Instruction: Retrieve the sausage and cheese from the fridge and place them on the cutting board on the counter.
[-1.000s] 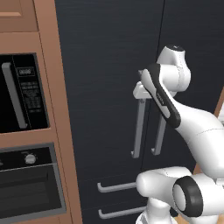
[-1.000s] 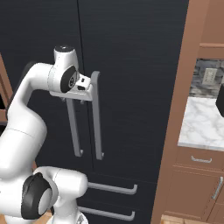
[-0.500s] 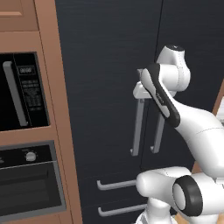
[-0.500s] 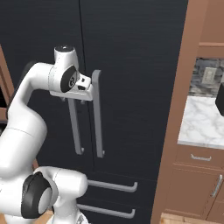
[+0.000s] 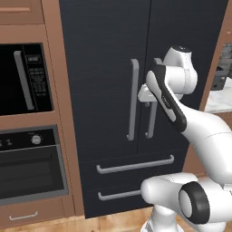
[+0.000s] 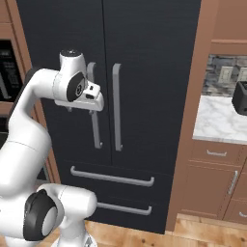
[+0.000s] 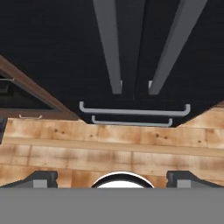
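Since a second ago my base views have pulled back from the cabinetry, so the base has backed away; I see nothing on the appliance itself changed.

Ahead of me stands the tall dark navy-black double-door fridge, both doors shut, its long axis vertical. Its two long grey vertical handles run straight up and down on either side of the centre seam, and below them two grey drawer pulls lie horizontal across the lower drawers.

My end effector hangs in front of the handles, about level with their middle, not touching either as far as I can tell. In the hand view its dark fingertips sit far apart at the two bottom corners, spread wide and holding nothing, looking down the handles toward the plank wood floor.

Left of the fridge I see a black wall oven in brown wood cabinetry.
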